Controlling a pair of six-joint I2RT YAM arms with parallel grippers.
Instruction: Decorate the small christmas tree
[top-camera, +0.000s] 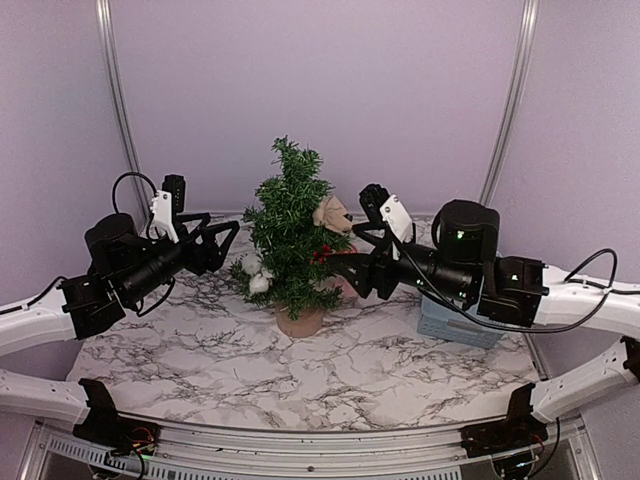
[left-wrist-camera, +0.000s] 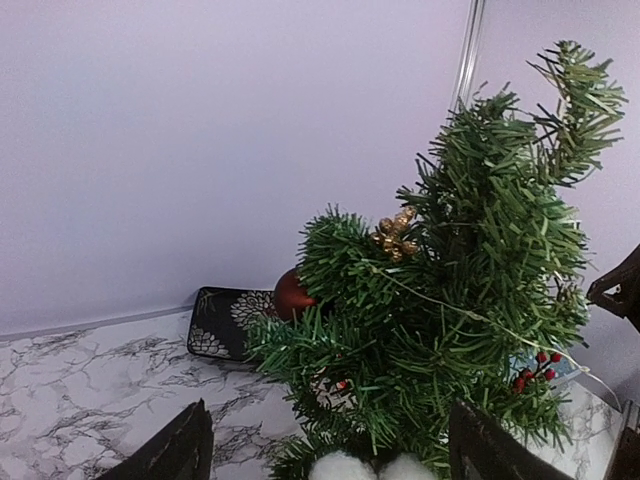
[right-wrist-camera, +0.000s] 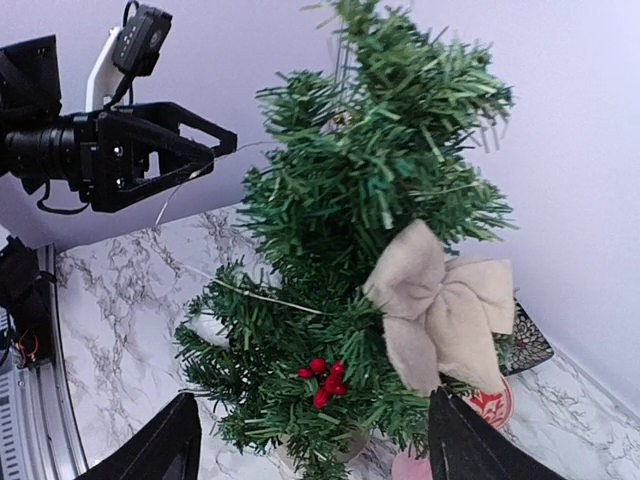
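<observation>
On the left, the left end effector (top-camera: 228, 245) hovers beside the small christmas tree (top-camera: 290, 225) with its fingers (left-wrist-camera: 180, 452) spread wide short of the branches and nothing in their grasp. The tree stands upright at the middle of the marble-patterned table (top-camera: 200, 370) on its round tan base (top-camera: 299, 322). On the side facing the left arm it carries white fluffy balls (top-camera: 259, 284) low down, a gold cluster (left-wrist-camera: 393, 233) higher up and a dark red ball (left-wrist-camera: 292, 294), with a dark patterned box (left-wrist-camera: 225, 322) lying on the table behind. On the right side hang red berries (right-wrist-camera: 322, 380) and a beige bow (right-wrist-camera: 440, 310). The right end effector (top-camera: 345, 265) is just beside that side, its fingers (right-wrist-camera: 160, 450) wide apart and empty. A pale blue basket (top-camera: 455, 328) sits under the right arm.
</observation>
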